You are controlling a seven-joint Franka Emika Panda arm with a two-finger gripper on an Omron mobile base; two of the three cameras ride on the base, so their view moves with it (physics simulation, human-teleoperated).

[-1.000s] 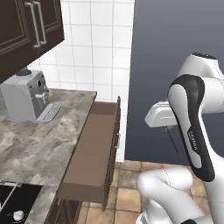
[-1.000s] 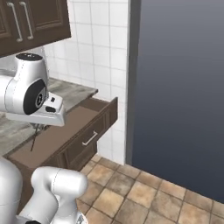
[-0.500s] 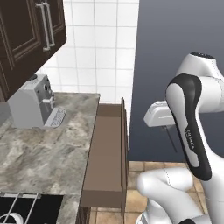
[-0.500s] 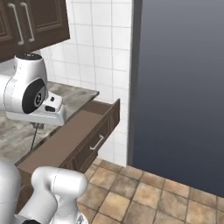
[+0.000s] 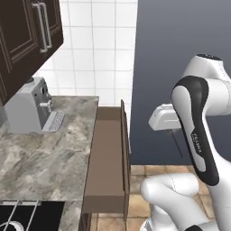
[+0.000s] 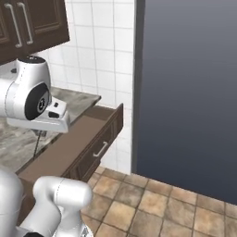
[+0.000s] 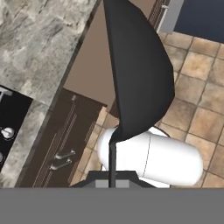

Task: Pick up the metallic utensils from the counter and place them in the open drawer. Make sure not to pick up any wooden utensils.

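One worktop [image 5: 40, 153], veined grey-beige stone, runs along the tiled wall. One drawer [image 5: 106, 158] stands pulled fully out from the worktop's end nearest the dark wall panel; its plain brown inside is bare. In the right base view the drawer's front [image 6: 99, 148] carries one slim silver bar handle [image 6: 100, 149].

Above the worktop hangs one dark brown wall cupboard [image 5: 27, 40] with two silver bar handles. One grey coffee machine [image 5: 29, 106] sits on the worktop below that cupboard, against the wall. One black hob [image 5: 27, 216] is set into the worktop at the end away from the wall.

One metal spoon [image 7: 138, 74] is held: in the hand view its dark bowl looms large in front of the drawer and the tiled floor, and its thin handle runs down to the fingers [image 7: 113, 183], which are closed all the way down on it. In the left base view the spoon [image 5: 177, 143] shows as a thin dark line hanging below the white hand, out past the drawer's front over the floor. In the right base view the same thin line [image 6: 36, 144] hangs below the hand, level with the drawer.
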